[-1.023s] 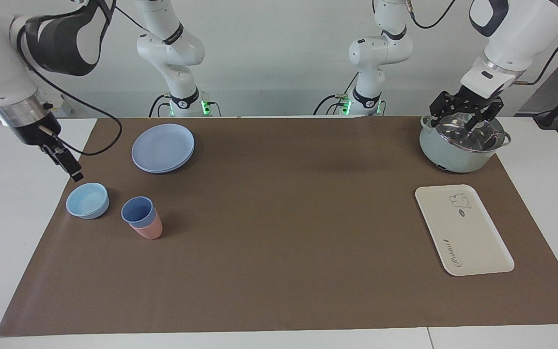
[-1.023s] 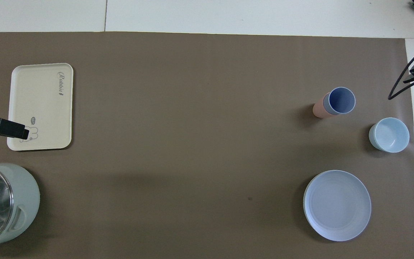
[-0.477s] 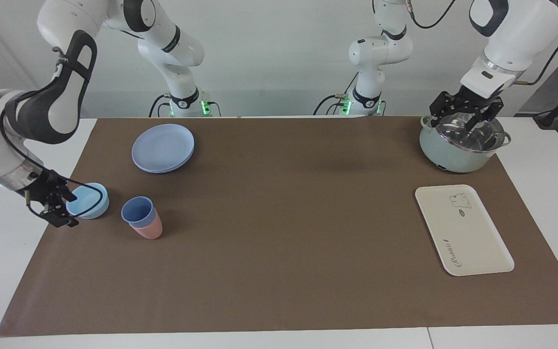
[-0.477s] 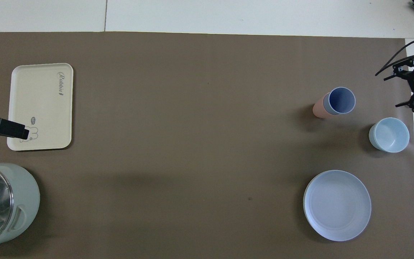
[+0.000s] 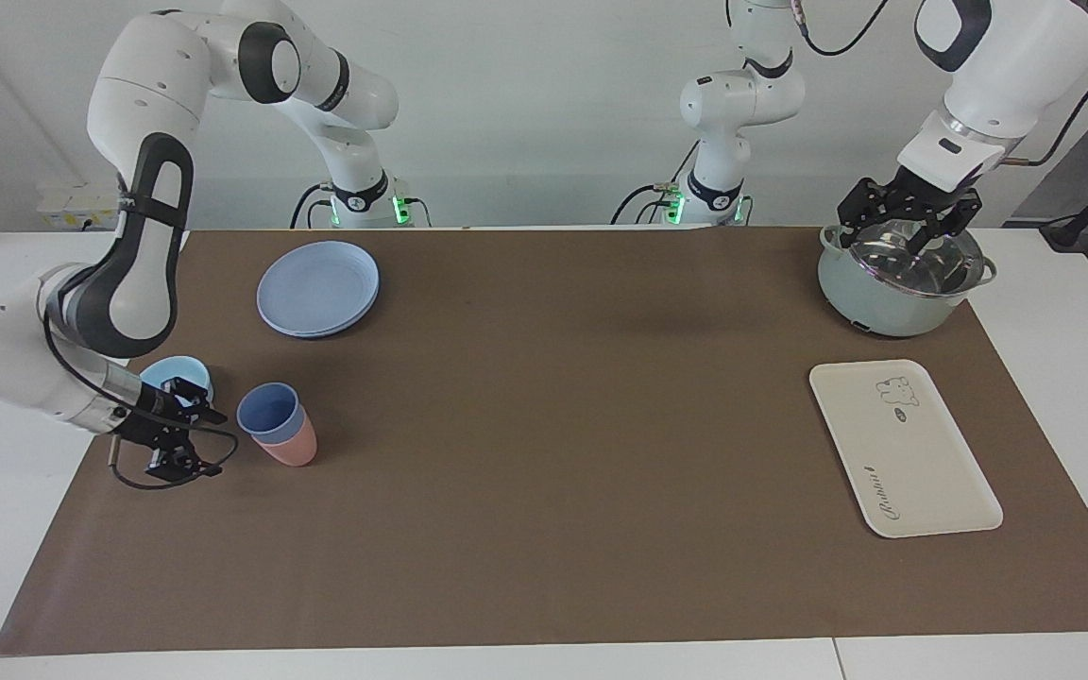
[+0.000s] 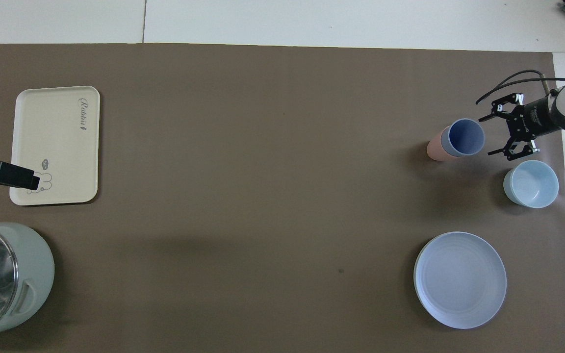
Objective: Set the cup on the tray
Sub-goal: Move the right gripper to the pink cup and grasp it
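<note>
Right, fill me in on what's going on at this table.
The right gripper, fingers open, is low beside the blue cup, not touching it. The cup sits nested in a pink tumbler next to a light-blue bowl, with a blue plate nearer the robots. The tray lies bare at the left arm's end of the table. The left gripper waits high over the tray's end near the lidded pot.
</note>
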`<act>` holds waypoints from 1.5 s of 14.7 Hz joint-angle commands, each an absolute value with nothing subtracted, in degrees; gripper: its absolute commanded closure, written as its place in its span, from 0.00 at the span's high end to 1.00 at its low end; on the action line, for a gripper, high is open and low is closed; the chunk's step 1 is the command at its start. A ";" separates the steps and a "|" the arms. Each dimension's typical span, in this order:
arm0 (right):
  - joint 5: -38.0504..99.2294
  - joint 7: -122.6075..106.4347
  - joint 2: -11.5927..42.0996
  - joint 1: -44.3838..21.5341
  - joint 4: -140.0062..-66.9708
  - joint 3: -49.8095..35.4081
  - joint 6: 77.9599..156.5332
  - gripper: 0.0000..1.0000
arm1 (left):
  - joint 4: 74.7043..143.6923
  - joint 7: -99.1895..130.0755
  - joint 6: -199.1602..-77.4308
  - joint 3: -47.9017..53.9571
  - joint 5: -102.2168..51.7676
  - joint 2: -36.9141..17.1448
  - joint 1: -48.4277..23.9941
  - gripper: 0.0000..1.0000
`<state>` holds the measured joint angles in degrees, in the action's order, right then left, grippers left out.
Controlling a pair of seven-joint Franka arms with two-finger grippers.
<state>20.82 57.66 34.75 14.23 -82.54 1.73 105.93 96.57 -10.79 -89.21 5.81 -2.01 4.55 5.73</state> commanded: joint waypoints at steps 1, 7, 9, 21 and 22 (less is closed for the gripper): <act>24.86 58.71 36.30 14.59 -81.29 1.06 104.85 0.91 | 98.09 -10.37 -89.65 5.98 -0.97 6.06 5.98 1.00; 30.23 53.45 33.58 13.98 -89.64 0.79 104.50 0.92 | 98.17 -10.37 -89.65 5.98 -1.05 6.06 5.98 1.00; 32.16 53.18 33.40 13.97 -89.91 0.79 104.50 0.92 | 98.09 -10.37 -89.65 5.98 -0.97 6.06 5.98 1.00; 41.31 48.43 30.41 13.71 -95.54 0.00 103.36 0.40 | 93.27 -8.09 -92.03 5.98 -0.88 3.35 5.62 1.00; 41.57 48.34 30.24 12.67 -95.71 -0.09 103.53 0.23 | 91.08 -8.00 -90.72 5.98 -1.05 1.69 5.71 1.00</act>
